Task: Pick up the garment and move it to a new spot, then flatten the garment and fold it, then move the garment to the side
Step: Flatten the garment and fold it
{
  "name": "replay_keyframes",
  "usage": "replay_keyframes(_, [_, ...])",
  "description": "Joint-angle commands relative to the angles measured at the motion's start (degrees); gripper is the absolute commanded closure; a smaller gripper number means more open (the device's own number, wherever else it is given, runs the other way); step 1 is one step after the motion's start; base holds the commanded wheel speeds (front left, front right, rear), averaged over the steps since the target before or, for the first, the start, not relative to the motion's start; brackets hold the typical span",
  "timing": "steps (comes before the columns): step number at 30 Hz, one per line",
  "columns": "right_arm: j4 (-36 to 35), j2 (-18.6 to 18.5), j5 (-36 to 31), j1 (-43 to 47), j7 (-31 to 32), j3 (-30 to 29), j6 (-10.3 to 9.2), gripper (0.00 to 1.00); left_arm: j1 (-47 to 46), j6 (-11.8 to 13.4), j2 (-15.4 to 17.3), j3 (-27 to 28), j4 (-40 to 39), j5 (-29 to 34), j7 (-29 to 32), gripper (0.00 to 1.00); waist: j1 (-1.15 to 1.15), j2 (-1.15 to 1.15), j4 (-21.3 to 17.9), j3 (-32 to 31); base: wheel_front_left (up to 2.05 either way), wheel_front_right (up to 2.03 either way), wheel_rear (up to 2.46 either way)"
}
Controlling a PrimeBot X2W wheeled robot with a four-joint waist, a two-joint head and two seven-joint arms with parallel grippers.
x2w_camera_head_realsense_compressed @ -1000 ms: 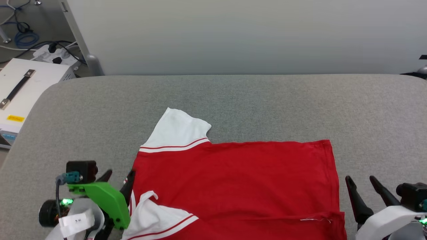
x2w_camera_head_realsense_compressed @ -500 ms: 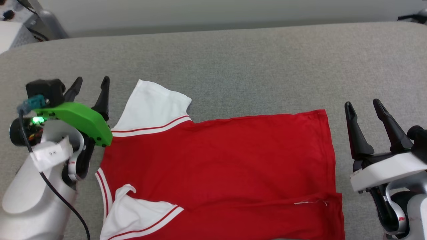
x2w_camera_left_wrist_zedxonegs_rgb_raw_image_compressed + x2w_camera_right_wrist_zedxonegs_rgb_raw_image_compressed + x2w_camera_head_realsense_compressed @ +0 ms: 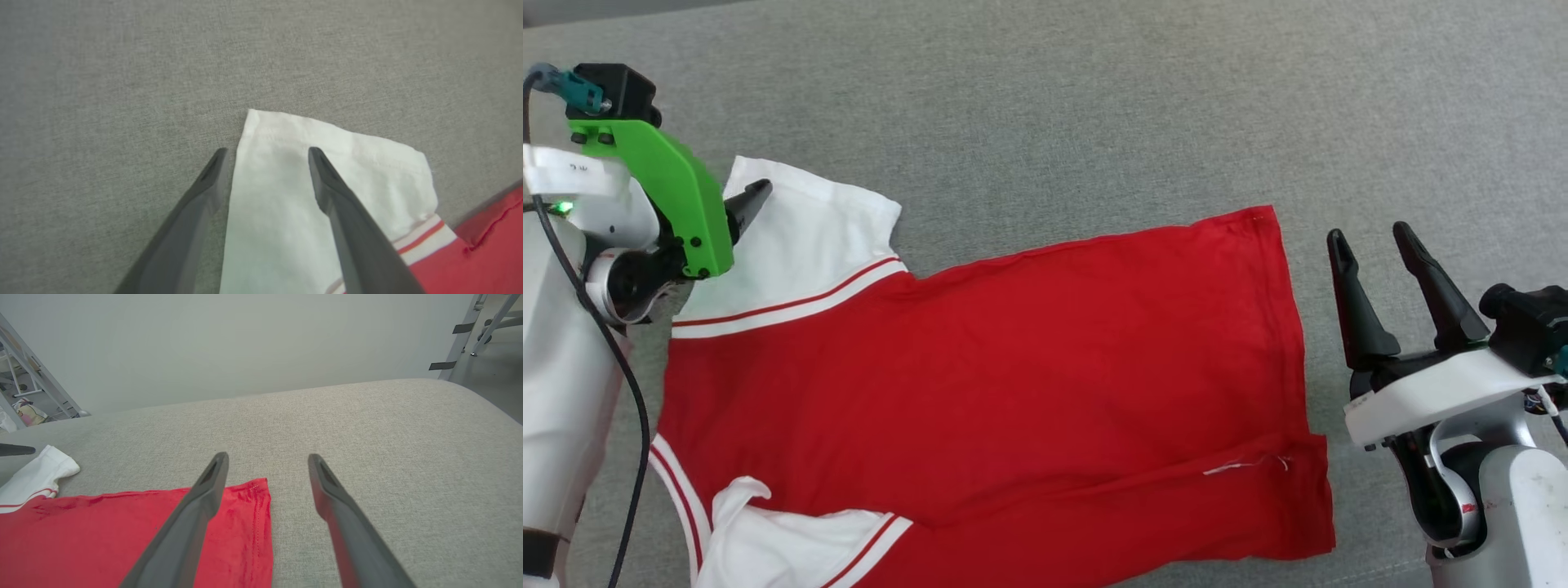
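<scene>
Over the near-left part of the grey padded surface, the left gripper hangs with its jaws spread wide and nothing between them. It straddles the outer edge of the garment's far sleeve: one finger is over the white cloth, the other over bare surface just beside it. The garment lies spread across the near half of the surface, its collar end towards the left edge and its hem towards the right.

The right gripper, jaws equally wide and empty, sits beside the hem over bare surface, apart from the cloth.

The main risk, as I judge it, is a thin or missed pinch. With so little sleeve between the fingers, closing could catch only the top layer, or the cloth could slide out sideways. The wrist view does not settle how high the fingertips are above the sleeve, so closing too high would grab nothing.

A lift from the left alone would likely drag the soft body and rumple it. The near sleeve is already crumpled and folded onto the red body, and any pull could tighten that fold rather than clear it.
</scene>
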Motion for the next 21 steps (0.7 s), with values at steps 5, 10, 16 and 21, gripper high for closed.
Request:
replay_keyframes(5, [2.5, 0.3, 1.9, -2.1, -1.6, 0.5, 0.02, 0.00, -2.7, 0.4, 0.5, -1.3, 4.5, -1.6, 7.1, 0.00, -0.01, 0.00, -3.5, 3.5, 0.00, 0.00, 0.00])
replay_keyframes(10, [4.5, 0.4, 3.2, -2.8, -2.3, 1.1, 0.02, 0.00, -2.7, 2.6, 0.3, -4.3, 7.7, -0.7, 14.9, 0.00, -0.01, 0.00, -4.1, 4.1, 0.00, 0.00, 0.00])
replay_keyframes(16, [6.1, 0.0, 5.4, -3.6, -1.4, 1.8, 0.02, 0.00, -1.2, 3.7, -1.8, -5.0, 8.2, -2.3, 18.3, 1.00, -0.01, 0.00, -4.3, 4.7, 0.00, 0.00, 0.00])
replay_keyframes(21, [7.8, -1.4, 8.2, -4.6, 0.7, 1.7, 0.02, 0.00, -1.5, 3.3, -2.1, -4.6, 7.2, -1.9, 14.6, 1.00, -0.01, 0.00, -3.6, 3.9, 0.00, 0.00, 0.00])
